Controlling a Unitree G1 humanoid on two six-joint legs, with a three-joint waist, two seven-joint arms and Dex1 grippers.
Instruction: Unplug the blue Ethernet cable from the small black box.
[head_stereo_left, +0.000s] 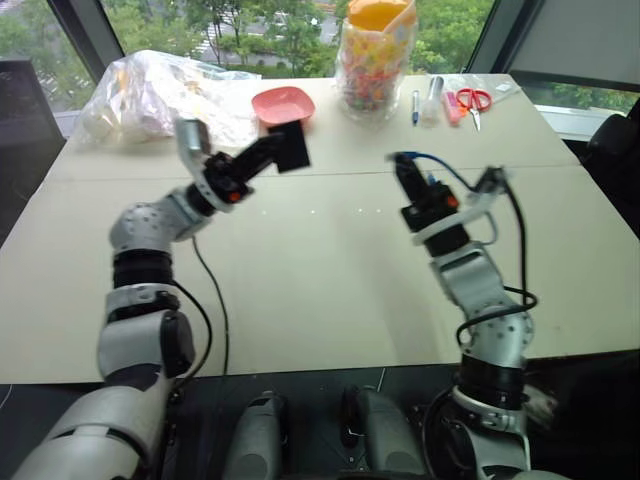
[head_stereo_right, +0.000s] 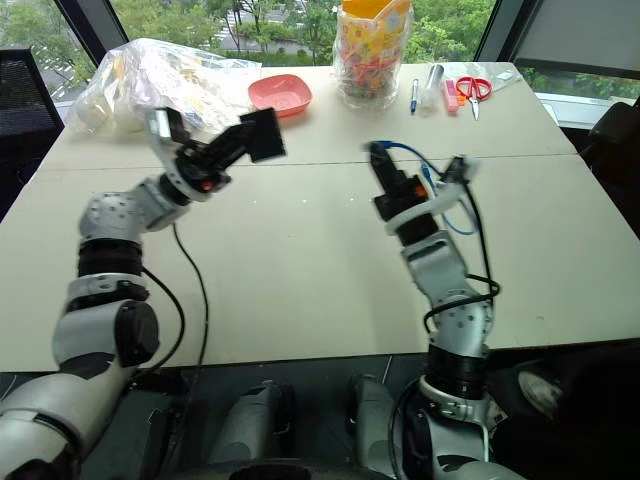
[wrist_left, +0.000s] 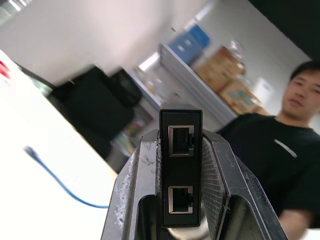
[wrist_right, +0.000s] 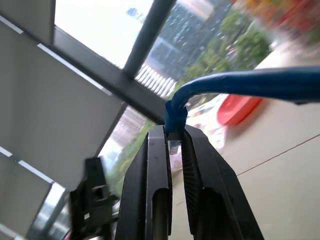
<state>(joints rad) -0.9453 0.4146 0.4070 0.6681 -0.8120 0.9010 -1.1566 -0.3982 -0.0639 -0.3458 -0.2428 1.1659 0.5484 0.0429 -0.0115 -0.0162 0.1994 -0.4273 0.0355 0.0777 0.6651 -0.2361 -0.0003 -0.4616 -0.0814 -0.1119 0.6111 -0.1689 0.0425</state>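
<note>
Beige tabletop by the windows carries one thin bright-blue Ethernet cable (head_stereo_left: 440, 170) and one small flat matte-black box (head_stereo_left: 291, 146), well apart, both raised. Two empty ports show on the box edge. Left gripper (wrist_left: 180, 150) clamps the box; right gripper (wrist_right: 173, 145) pinches the cable's plug end.

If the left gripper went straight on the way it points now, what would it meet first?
Likely nothing on the table: the left gripper, shut on the small black box, points upward past the blue Ethernet cable. The person stands further along that line, depth unclear.
</note>
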